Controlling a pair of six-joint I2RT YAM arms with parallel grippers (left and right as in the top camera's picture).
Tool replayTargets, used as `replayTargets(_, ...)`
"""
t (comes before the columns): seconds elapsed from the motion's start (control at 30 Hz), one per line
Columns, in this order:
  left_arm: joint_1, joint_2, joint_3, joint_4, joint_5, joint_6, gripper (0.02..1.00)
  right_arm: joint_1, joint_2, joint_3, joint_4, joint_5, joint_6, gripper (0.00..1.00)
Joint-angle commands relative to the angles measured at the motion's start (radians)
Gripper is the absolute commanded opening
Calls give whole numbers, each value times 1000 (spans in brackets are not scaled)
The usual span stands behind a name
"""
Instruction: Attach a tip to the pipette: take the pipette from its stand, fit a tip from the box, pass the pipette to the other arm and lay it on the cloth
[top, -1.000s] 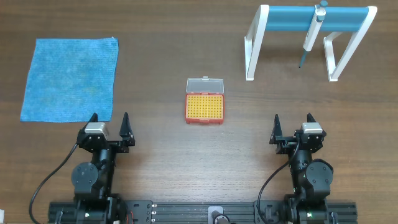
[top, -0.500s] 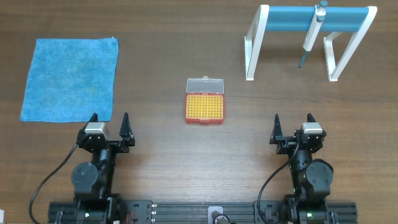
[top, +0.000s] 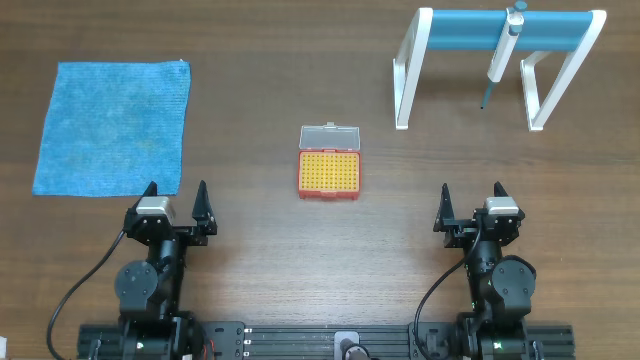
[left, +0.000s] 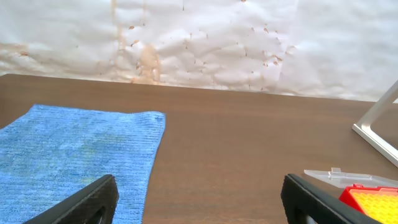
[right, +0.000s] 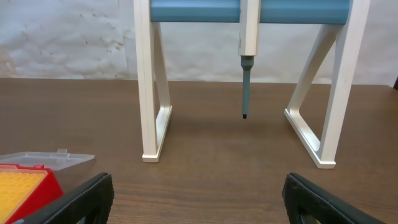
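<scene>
Seeing slim white-and-grey pipette (top: 497, 62) hung tip-down from round blue bar of white-legged stand (top: 465, 30), far right. Mid-tabletop: rectangular red tip box (top: 328, 173), yellow grid inside, clear lid flipped back. Far left: flat ribbed blue cloth (top: 113, 128). On wood-grain tabletop (top: 300, 260), left gripper (top: 176, 190) and right gripper (top: 470, 190) spread wide, empty.

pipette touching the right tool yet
Apart. The top view shows the pipette hanging on the stand, with bare table between it and the right tool.
</scene>
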Motion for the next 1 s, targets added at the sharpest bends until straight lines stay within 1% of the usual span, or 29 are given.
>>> replayTargets(0.03,1,-8,-2,-6,11,16,851,2,3,-1,-8,16,-14,882)
replayTargets(0.7,1,-8,-2,-6,11,16,851,2,3,-1,-5,14,-14,882)
replayTargets(0.83,1,-8,-2,-6,11,16,853,2,3,0,75,13,-3,882)
replayTargets(0.9,1,-7,-2,-6,11,16,853,1,7,4,79,21,-3,882)
replayTargets(1.0,1,-7,-2,-6,11,16,851,0,93,44,99,26,-3,882)
